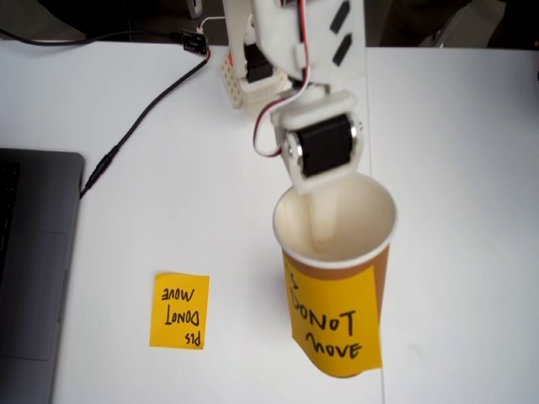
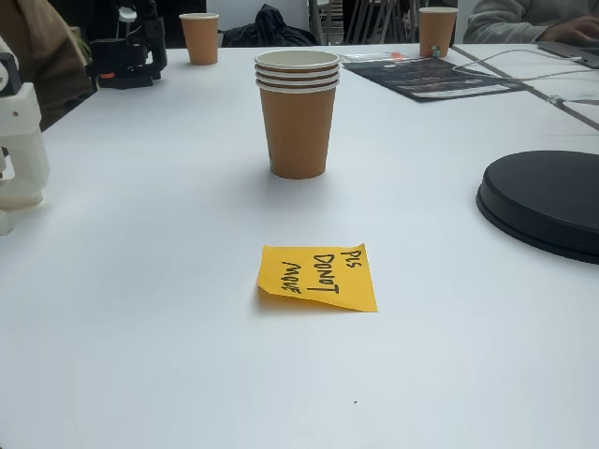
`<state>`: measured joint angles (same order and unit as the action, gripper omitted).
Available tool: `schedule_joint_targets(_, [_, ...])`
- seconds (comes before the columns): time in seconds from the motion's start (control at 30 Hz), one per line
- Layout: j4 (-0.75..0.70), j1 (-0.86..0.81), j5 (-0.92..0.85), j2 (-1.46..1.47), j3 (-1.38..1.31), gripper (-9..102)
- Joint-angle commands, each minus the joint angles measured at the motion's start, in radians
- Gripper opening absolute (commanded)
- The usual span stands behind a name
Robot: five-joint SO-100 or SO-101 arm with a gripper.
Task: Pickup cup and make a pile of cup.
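White table [image 1: 126, 126] carrying a laptop [image 1: 34, 269] | loose yellow note [image 1: 179, 310] reading "Pls DONOT MOVE" | cup [image 1: 337, 278] (brown, note saying "DONOT MOVE") hanging beneath gripper [image 1: 318, 231], one finger reaching inside; grip unclear | stack of cups [image 2: 298, 112] standing on the table.

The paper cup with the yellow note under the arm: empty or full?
Empty: the brown paper cup with the yellow note shows its bare cream inside down the wall; one gripper finger reaches in.
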<state>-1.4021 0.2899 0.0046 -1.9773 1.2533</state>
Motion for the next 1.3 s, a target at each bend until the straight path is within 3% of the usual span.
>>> schedule_joint_targets(0.0, [0.008, 0.005, -0.003, 0.006, -0.080, -7])
schedule_joint_targets(0.57, [0.003, 0.005, -0.005, 0.057, -0.080, -7])
schedule_joint_targets(0.87, [-0.166, 0.091, 0.011, 0.057, -0.080, -7])
schedule_joint_targets(1.27, [-0.198, 0.104, 0.011, 0.057, -0.080, -7])
